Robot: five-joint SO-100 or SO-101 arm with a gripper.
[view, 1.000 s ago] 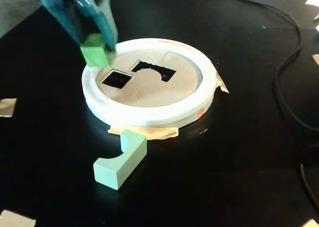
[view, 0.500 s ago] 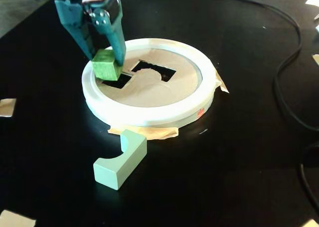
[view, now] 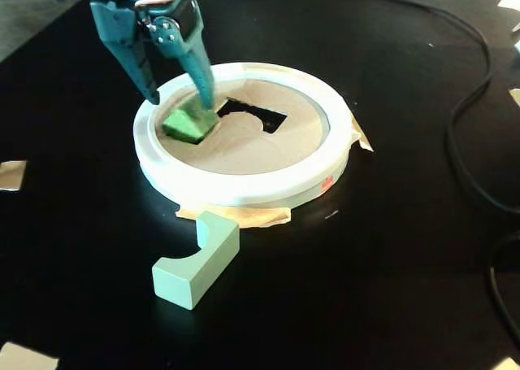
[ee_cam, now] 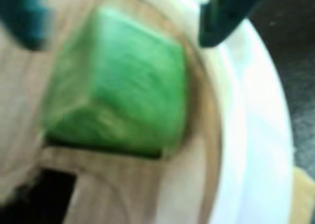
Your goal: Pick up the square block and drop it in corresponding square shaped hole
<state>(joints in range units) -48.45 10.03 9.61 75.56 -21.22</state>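
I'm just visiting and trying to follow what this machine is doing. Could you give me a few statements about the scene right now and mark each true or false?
1. The green cube sits in the square hole of the round board. True; it looks tilted, part sunk in.
2. The tool is clamped tight on the cube. False: its jaws stand apart, the cube loose between them.
3. The pale mint block lies inside the white rim. False: it lies on the black table, outside the rim.
4. The curved-edge cut-out is empty. True.
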